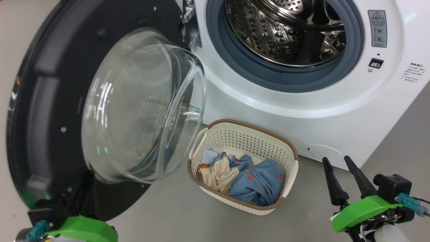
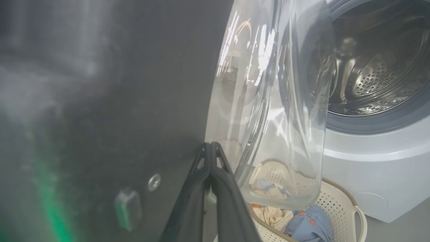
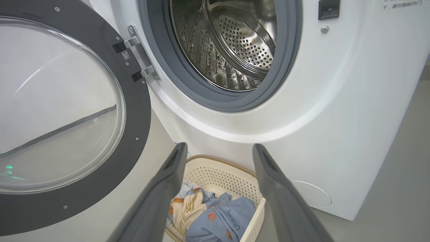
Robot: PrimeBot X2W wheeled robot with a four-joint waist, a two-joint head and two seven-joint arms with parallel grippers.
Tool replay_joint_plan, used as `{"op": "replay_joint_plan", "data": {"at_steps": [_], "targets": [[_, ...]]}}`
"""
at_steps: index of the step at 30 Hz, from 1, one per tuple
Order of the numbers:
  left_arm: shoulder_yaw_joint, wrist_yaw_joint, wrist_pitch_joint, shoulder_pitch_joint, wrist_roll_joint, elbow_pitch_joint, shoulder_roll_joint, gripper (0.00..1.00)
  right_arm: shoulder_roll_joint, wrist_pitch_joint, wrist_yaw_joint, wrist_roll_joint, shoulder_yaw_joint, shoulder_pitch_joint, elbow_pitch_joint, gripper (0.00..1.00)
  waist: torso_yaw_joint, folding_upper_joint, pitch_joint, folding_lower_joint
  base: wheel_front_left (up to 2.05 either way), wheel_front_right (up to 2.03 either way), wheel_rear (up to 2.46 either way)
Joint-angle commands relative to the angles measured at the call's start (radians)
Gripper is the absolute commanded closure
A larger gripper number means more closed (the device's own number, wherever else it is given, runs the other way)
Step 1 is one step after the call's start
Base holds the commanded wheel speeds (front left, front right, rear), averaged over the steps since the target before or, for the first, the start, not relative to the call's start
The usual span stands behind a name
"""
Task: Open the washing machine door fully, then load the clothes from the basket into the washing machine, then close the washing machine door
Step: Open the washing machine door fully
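Left claw (image 2: pixel 210 145) is sitting clenched and empty at the open door (image 1: pixel 50 101); right claw (image 1: pixel 336 160) is hovering released right of the basket (image 1: pixel 248 141) of clothes (image 1: pixel 262 178).

Left of the basket (image 1: pixel 252 139), the washing machine door (image 1: pixel 43 101) is running off the top edge; above the basket, the sticker (image 1: pixel 377 28) is showing print too small to read.
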Motion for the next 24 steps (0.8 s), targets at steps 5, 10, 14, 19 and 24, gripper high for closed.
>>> {"op": "replay_joint_plan", "data": {"at_steps": [5,10,14,19,24], "targets": [[0.096,-0.002,-0.025,-0.084,-0.027,0.054,0.043,1.00,-0.012,-0.012,0.002,0.009,0.012,0.000,-0.033,0.00,0.001,0.0000,0.007,0.0000,0.00,0.00,0.00],[0.133,0.006,-0.037,-0.099,-0.042,0.082,0.029,1.00,-0.015,-0.012,0.002,0.005,0.008,0.002,-0.040,0.00,0.003,0.0000,0.017,0.0000,0.00,0.00,0.00],[0.169,0.003,-0.043,-0.117,-0.050,0.112,0.028,1.00,-0.018,-0.012,0.002,0.003,0.008,0.001,-0.042,0.00,0.003,0.0000,0.024,0.0000,0.00,0.00,0.00],[0.224,0.000,-0.048,-0.150,-0.059,0.147,0.030,1.00,-0.027,-0.012,0.002,0.002,0.003,0.001,-0.045,0.00,0.004,0.0000,0.031,0.0000,0.00,0.00,0.00],[0.256,-0.010,-0.049,-0.172,-0.055,0.175,0.034,1.00,-0.035,-0.012,0.002,-0.004,0.003,0.003,-0.045,0.00,-0.008,0.0000,0.047,0.0000,0.00,0.00,0.00]]}}
